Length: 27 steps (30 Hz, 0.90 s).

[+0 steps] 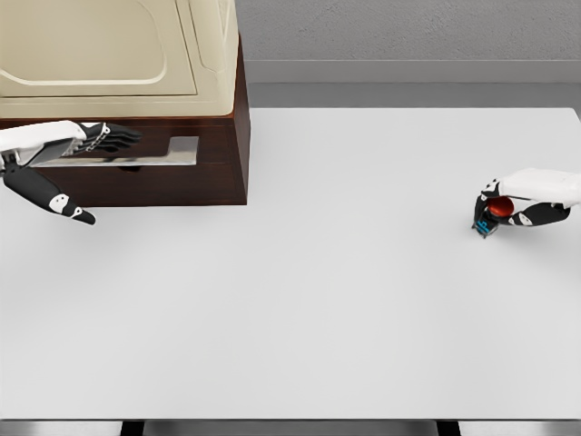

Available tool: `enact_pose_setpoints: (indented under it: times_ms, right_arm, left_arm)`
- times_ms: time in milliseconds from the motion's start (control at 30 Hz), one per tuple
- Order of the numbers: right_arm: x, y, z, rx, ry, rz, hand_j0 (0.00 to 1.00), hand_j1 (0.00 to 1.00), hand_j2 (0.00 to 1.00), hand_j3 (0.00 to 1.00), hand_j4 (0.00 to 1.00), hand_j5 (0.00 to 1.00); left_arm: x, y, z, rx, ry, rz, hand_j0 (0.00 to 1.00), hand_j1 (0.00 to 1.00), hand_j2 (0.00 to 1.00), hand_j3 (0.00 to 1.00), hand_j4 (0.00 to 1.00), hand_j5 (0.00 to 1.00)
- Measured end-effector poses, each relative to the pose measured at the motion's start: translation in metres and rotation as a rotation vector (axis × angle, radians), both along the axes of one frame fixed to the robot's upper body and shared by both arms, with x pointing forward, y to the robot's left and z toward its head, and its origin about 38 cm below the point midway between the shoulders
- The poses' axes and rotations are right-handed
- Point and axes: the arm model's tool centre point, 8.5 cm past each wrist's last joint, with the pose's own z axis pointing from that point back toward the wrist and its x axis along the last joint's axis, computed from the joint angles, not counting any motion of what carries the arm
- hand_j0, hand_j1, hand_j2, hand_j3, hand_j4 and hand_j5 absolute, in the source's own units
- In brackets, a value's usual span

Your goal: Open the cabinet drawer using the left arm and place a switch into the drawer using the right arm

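Right hand (519, 202), fingers curled, clasps the switch (491, 216) near the table's (318, 300) right edge; the switch is small, with a red-orange body and a blue-and-black part at its lower end. Left hand (102, 139), fingers extended, reaches across the metal handle (168, 151) of the dark wood cabinet (218, 173) at the far left corner.

Before me a white table (345, 300) fills most of the view; beyond it I see a grey wall (408, 27) and grey floor (408, 94).
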Motion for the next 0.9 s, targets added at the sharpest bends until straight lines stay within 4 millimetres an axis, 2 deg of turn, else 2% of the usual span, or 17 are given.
enact_pose_setpoints:
  times_ms: [300,467,900]
  right_arm:
    - [0.002,0.002,0.004,0.001,-0.010,0.006,0.48,0.48,0.48,0.48,0.48,0.48]
    - [0.004,0.004,0.008,0.003,-0.019,0.010,0.48,0.48,0.48,0.48,0.48,0.48]
    - [0.014,0.024,0.017,0.031,-0.053,0.048,0.47,0.47,0.47,0.47,0.47,0.47]
  left_arm:
    - [0.001,0.006,0.000,0.009,0.009,0.022,1.00,1.00,1.00,1.00,1.00,1.00]
    - [0.000,0.007,-0.007,0.009,0.025,0.028,1.00,1.00,1.00,1.00,1.00,1.00]
    - [-0.005,0.004,-0.011,0.003,0.033,0.018,1.00,1.00,1.00,1.00,1.00,1.00]
